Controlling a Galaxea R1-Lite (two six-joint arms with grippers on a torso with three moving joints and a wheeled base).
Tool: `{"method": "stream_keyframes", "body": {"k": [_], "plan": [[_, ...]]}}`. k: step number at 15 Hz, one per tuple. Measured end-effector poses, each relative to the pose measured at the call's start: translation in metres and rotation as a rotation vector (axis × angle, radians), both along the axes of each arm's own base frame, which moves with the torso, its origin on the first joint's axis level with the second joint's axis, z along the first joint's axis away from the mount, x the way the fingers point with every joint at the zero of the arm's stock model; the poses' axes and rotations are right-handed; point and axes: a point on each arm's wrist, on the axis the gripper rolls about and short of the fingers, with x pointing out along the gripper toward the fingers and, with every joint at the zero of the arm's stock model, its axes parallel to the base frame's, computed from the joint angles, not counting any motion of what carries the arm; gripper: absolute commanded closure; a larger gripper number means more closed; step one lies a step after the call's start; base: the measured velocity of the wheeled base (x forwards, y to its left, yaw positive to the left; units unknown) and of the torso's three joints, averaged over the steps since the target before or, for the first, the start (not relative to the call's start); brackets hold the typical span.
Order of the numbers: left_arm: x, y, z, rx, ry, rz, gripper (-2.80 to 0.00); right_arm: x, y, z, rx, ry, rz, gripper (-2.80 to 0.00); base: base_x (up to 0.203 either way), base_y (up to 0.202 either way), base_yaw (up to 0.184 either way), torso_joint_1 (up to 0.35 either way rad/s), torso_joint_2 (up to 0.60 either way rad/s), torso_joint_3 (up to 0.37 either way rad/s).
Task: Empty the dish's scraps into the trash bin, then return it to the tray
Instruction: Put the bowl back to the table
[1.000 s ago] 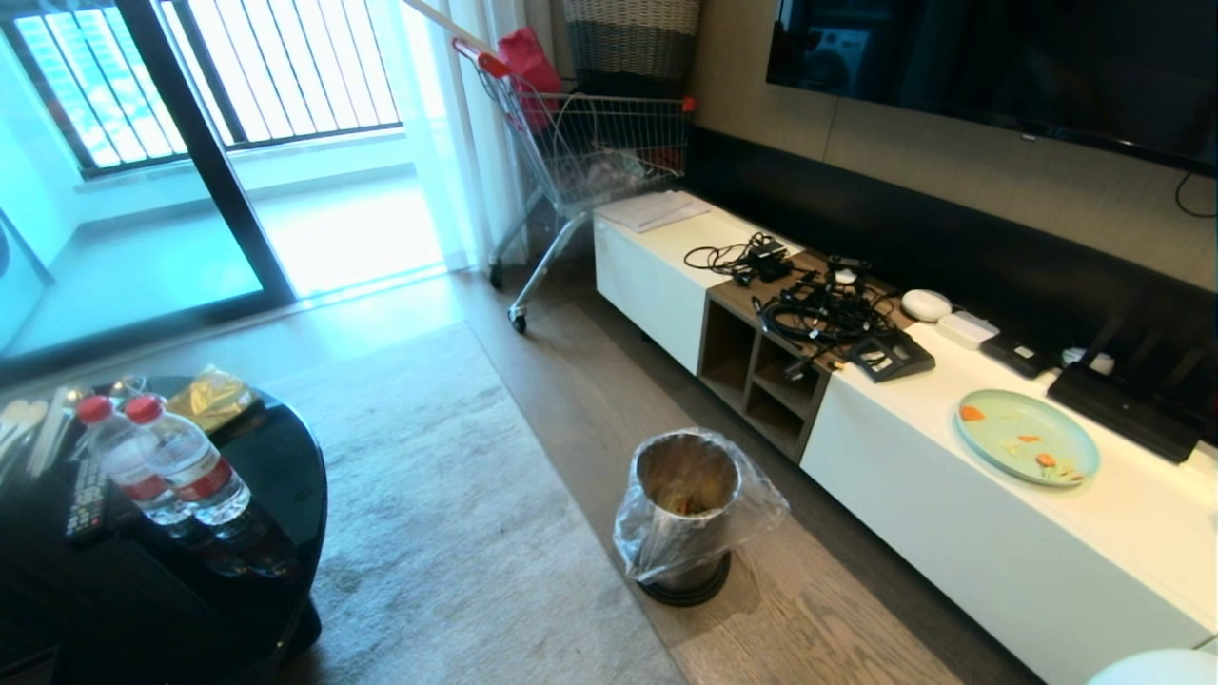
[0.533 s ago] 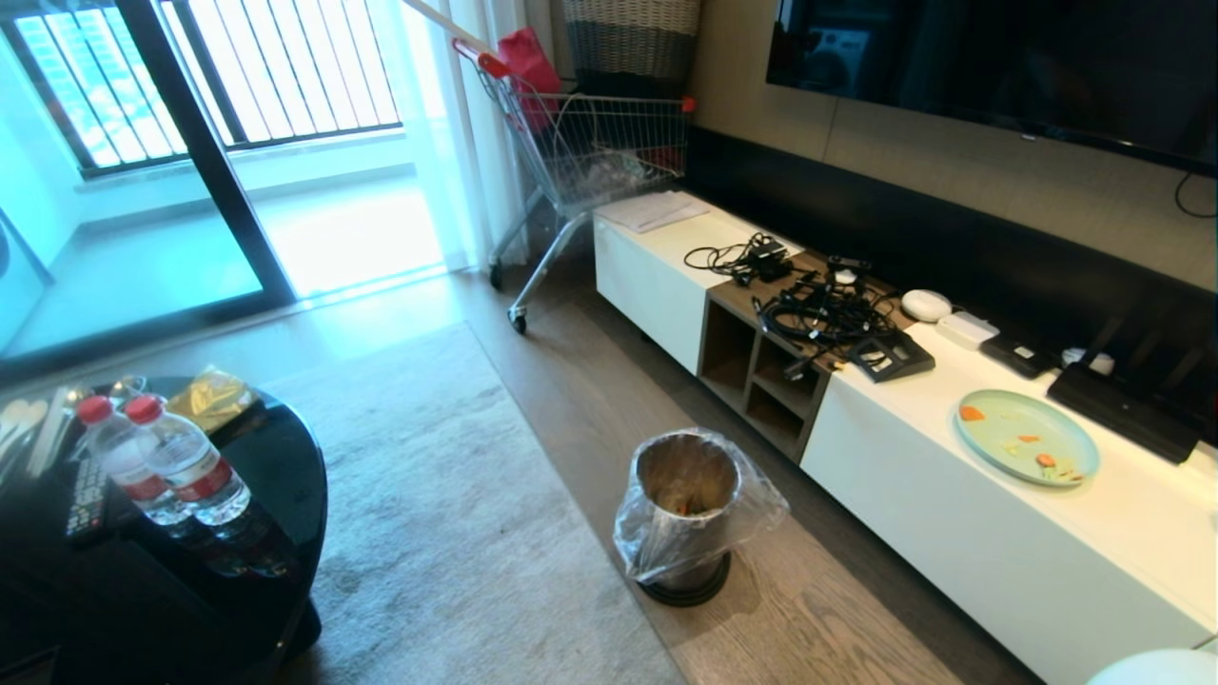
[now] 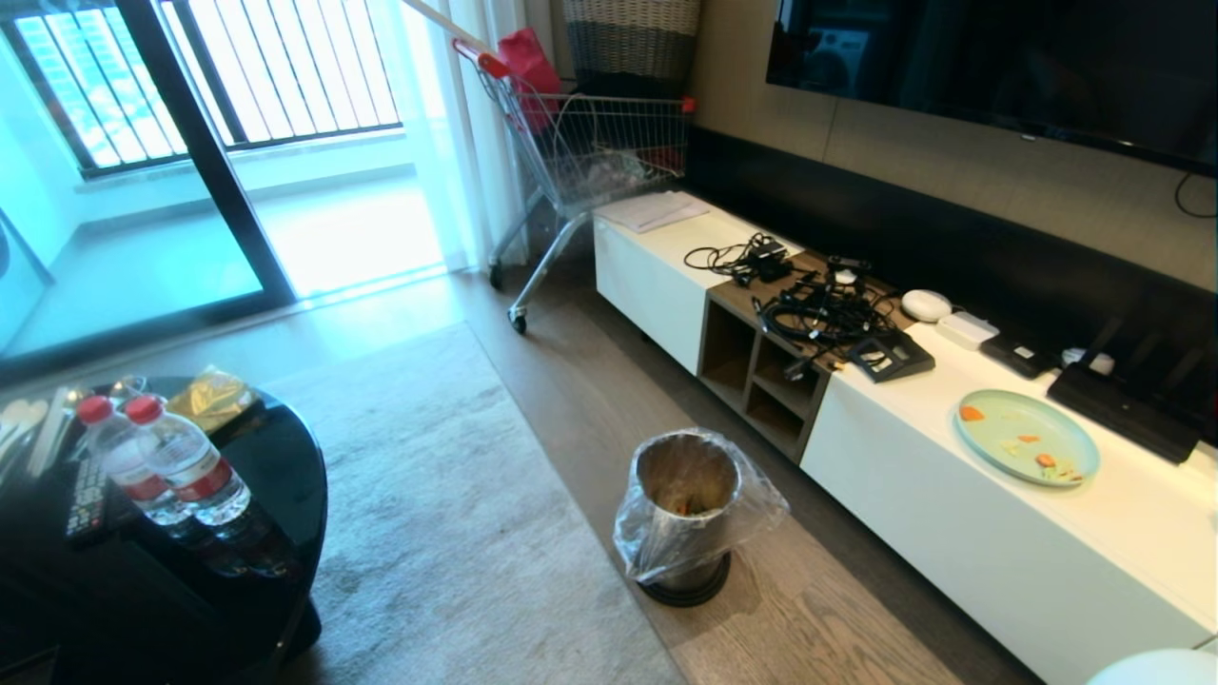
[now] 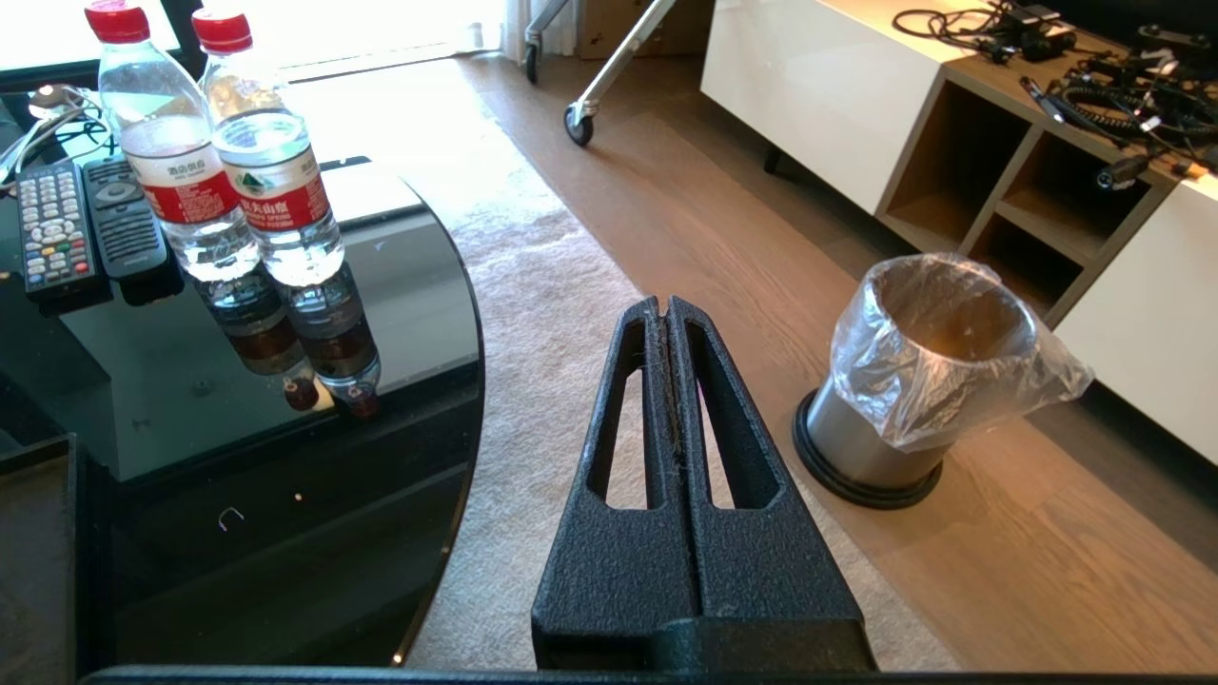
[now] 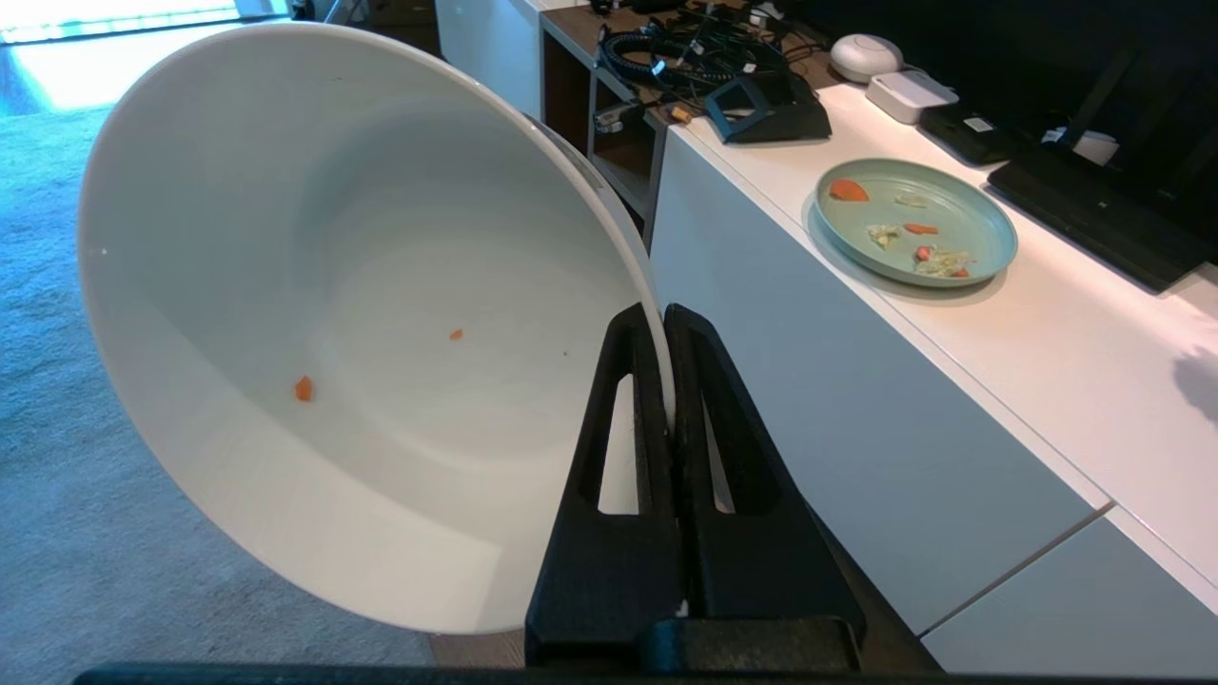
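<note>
My right gripper (image 5: 658, 314) is shut on the rim of the dish (image 5: 362, 314), a glossy white bowl held tipped on its side above the floor beside the white cabinet. Two tiny orange scraps (image 5: 303, 388) cling inside it. In the head view only an edge of the dish (image 3: 1156, 668) shows, at the lower right corner. The trash bin (image 3: 687, 514), shiny metal with a clear bag, stands on the wood floor ahead; orange bits lie at its bottom. My left gripper (image 4: 664, 304) is shut and empty, hanging over the rug left of the trash bin (image 4: 928, 381). A corner of the black tray (image 4: 38, 571) shows on the dark table.
A pale teal plate (image 3: 1026, 438) with food bits lies on the white cabinet (image 3: 952, 533), nearer than a tangle of cables (image 3: 823, 309). Two water bottles (image 3: 181, 466) and remotes sit on the round black table (image 3: 238, 533). A shopping cart (image 3: 590, 152) stands at the back.
</note>
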Motion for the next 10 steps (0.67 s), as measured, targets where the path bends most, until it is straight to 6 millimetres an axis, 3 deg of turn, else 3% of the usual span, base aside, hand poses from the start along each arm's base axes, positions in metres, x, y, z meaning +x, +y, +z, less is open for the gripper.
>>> {"method": "stream_keyframes", "body": {"k": [10], "plan": [[0.0,0.0,0.0,0.0,0.0,0.0,0.0,0.0,0.0,0.0,0.0,0.0,0.0,0.0,0.0,0.0,0.0,0.0,0.0,0.0]]}}
